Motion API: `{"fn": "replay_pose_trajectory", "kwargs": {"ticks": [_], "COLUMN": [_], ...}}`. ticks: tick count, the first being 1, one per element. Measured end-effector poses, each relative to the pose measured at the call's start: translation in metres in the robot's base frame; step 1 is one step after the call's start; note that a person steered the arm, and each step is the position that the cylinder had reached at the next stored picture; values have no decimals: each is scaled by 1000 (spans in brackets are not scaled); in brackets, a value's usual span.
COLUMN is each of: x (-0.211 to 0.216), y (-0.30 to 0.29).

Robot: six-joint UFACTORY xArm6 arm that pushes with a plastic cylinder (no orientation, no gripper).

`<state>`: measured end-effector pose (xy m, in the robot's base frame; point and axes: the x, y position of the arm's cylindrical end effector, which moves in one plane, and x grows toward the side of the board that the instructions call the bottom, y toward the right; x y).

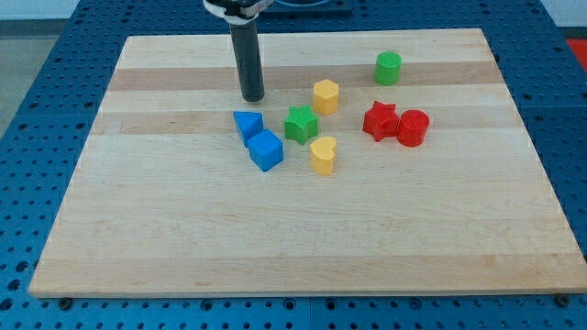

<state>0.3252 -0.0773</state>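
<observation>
My tip (253, 97) rests on the wooden board (183, 238), just above a blue triangular block (247, 123) with a small gap between them. That block touches a blue cube (266, 150) below it. To the right stand a green star block (300, 124), a yellow hexagonal block (326, 95) and a yellow heart block (323, 155).
Further right, a red star block (380, 120) touches a red cylinder (413, 127). A green cylinder (388, 68) stands near the view's top right. A blue perforated table surrounds the board.
</observation>
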Motion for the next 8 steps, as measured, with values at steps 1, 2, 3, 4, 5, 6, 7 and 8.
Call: {"fn": "replay_pose_trajectory", "kwargs": {"ticks": [1, 2, 3, 4, 5, 6, 7, 8], "x": [-15, -25, -27, -27, -18, 3, 20, 24], "y": [18, 52, 86, 121, 144, 147, 147, 146]}}
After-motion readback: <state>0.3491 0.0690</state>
